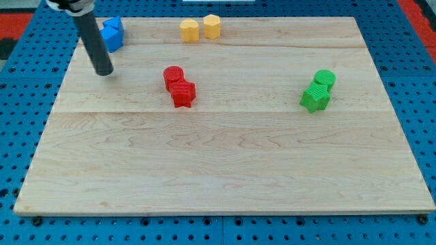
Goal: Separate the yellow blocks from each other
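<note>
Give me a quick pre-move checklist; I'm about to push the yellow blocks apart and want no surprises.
1. My tip visible: ok.
2. Tip near the yellow blocks: not ok; it sits far to the view's left, beside the blue blocks.
3. Left yellow block and right yellow block separated: not ok, side by side.
4. Gap for tip between them: cannot tell.
5. Red blocks clear of the yellow pair: ok.

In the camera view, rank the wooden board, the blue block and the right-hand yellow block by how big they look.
1. Wooden board, by far the largest.
2. Blue block.
3. Right-hand yellow block, slightly smaller looking, though my rod partly hides the blue one.
</note>
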